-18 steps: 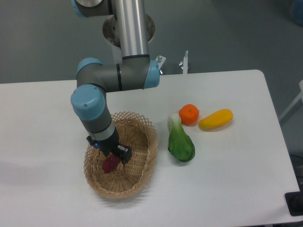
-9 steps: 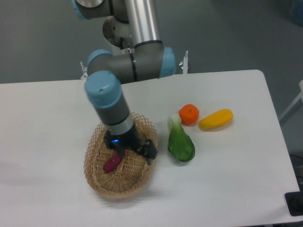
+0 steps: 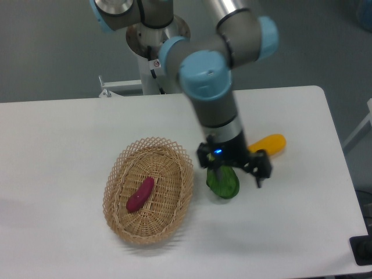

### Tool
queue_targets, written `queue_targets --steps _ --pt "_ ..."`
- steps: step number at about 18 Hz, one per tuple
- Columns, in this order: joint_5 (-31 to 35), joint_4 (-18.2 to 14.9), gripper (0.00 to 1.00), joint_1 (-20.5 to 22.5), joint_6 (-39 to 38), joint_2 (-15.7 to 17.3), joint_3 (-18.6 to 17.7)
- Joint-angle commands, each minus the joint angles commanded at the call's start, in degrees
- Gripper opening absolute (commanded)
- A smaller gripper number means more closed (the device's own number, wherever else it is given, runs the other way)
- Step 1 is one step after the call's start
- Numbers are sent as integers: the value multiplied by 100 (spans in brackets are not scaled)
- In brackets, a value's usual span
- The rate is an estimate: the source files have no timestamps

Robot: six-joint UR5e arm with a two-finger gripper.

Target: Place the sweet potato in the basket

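The basket (image 3: 149, 197) sits on the near left part of the white table (image 3: 302, 232). The sweet potato (image 3: 140, 193) lies inside the basket, on its woven floor left of centre, tilted with its upper end toward the far right. Nothing grips it.

To the right of the basket, the gripper (image 3: 237, 174) hangs over the table with its fingers spread wide and nothing between them. A green leafy vegetable (image 3: 224, 183) lies just beside the basket, partly covered by the gripper. Beyond it, a yellow squash (image 3: 271, 143) shows past the wrist. The arm (image 3: 212, 87) rises to its base at the table's far edge.
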Motion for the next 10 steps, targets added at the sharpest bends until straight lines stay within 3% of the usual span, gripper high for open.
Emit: queue_targets --steps 3,10 --pt "-414 -150 100 413 1030 158 1" --pt "-485 -256 100 669 1155 246 -43"
